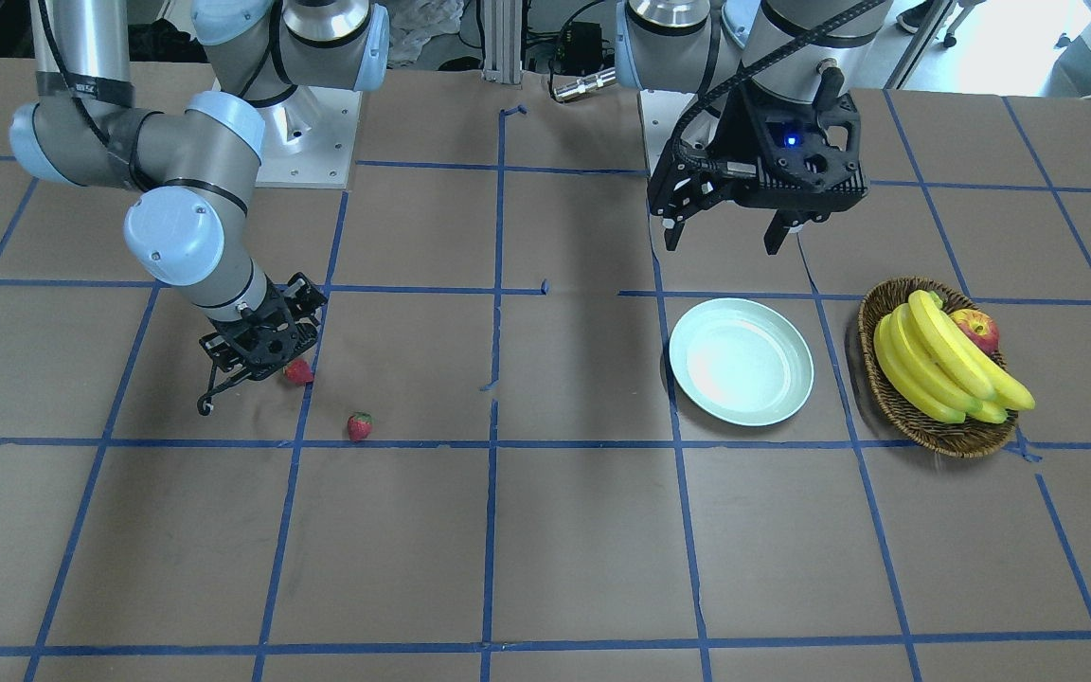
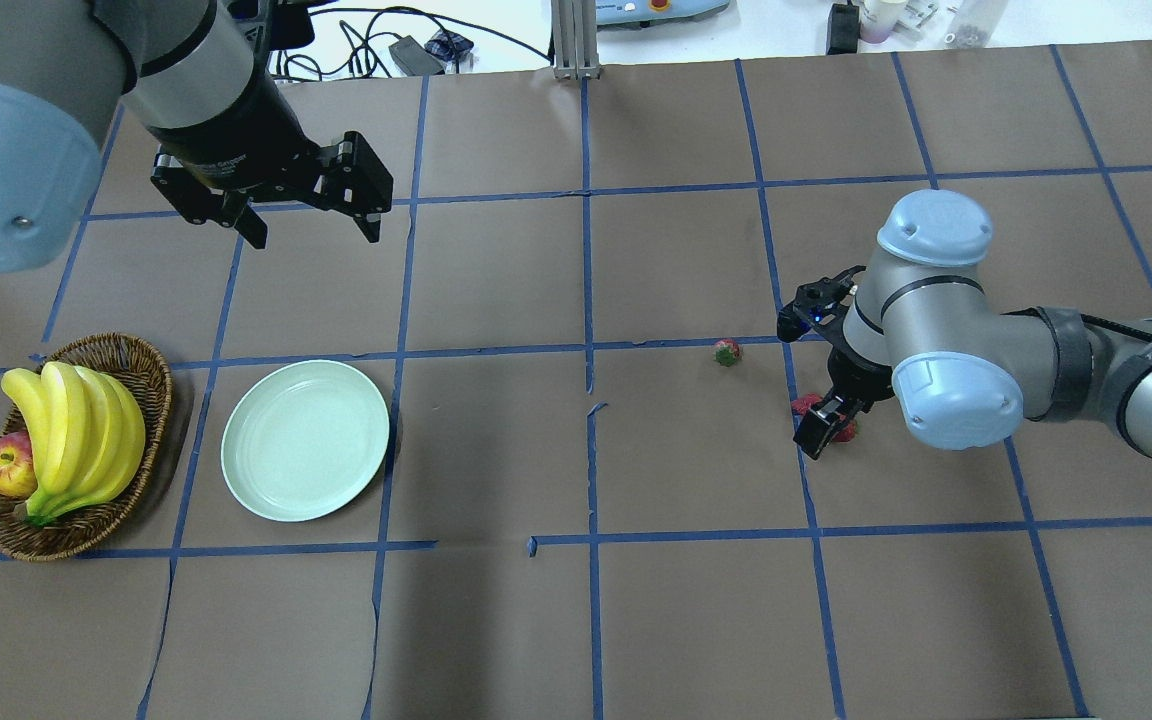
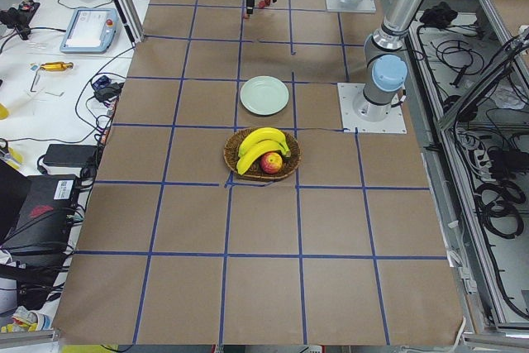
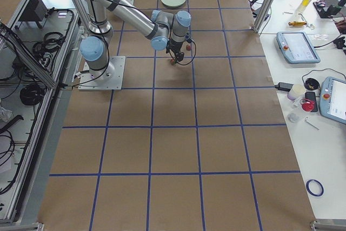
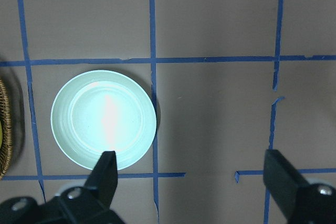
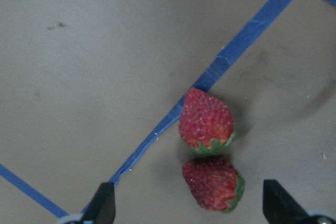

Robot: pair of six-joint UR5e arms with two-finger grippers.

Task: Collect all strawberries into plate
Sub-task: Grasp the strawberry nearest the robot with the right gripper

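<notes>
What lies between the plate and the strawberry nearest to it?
Nothing: in the overhead view, only bare table and blue tape separate the plate from that strawberry.

Three strawberries (image 6: 206, 121) (image 6: 212, 182) (image 2: 727, 351), one plate (image 2: 305, 440), one basket (image 2: 152, 368), one apple (image 2: 6, 466), perhaps five bananas (image 2: 86, 440).

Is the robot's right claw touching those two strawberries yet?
Apart. The right wrist view shows both strawberries between the right gripper's open fingers, bare table either side.
</notes>
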